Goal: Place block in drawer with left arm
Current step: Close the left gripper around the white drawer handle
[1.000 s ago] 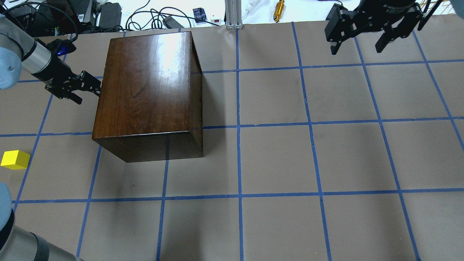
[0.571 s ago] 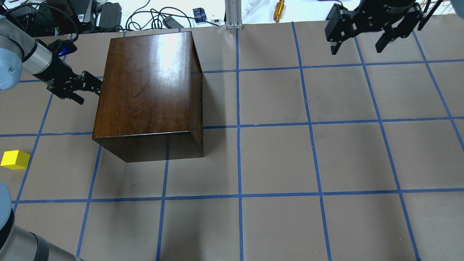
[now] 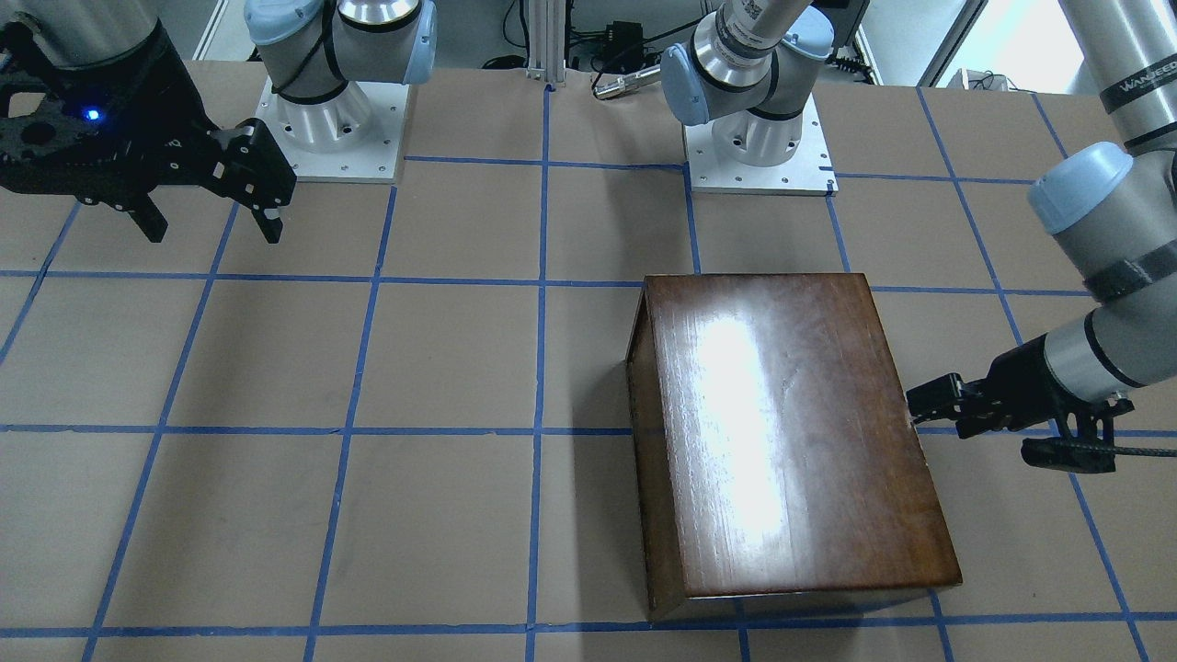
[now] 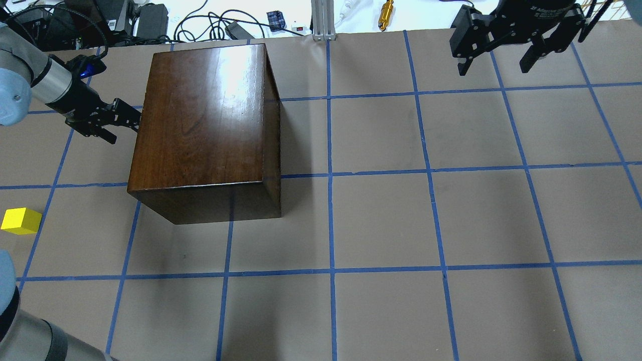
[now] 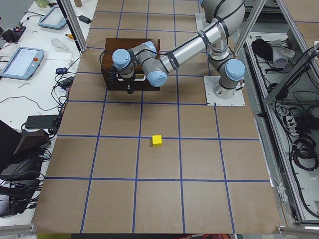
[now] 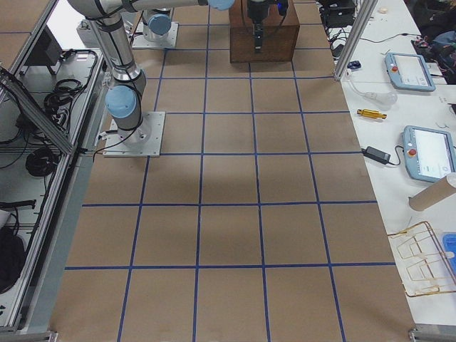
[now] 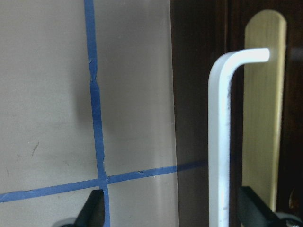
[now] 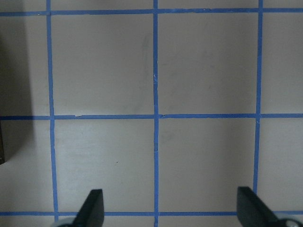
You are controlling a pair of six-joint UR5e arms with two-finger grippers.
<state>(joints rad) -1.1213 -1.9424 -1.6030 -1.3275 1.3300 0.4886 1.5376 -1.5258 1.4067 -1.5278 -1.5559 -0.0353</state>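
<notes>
the black two-finger left gripper (image 4: 123, 124) stands spread, its fingers (image 7: 92, 212) either side of the slim, smooth pale metal handle (image 7: 219, 142) on the shut, glossy dark-brown wooden drawer (image 7: 293, 94). the small bright yellow cube (image 4: 20, 221) sits on the brown paper tabletop (image 4: 381, 220), well apart from it. i'd guess it's light, rigid and flat-faced, best pinched across opposite sides.

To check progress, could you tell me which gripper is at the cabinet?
The left gripper, open at the cabinet's handle; the right gripper hangs open far away.
</notes>
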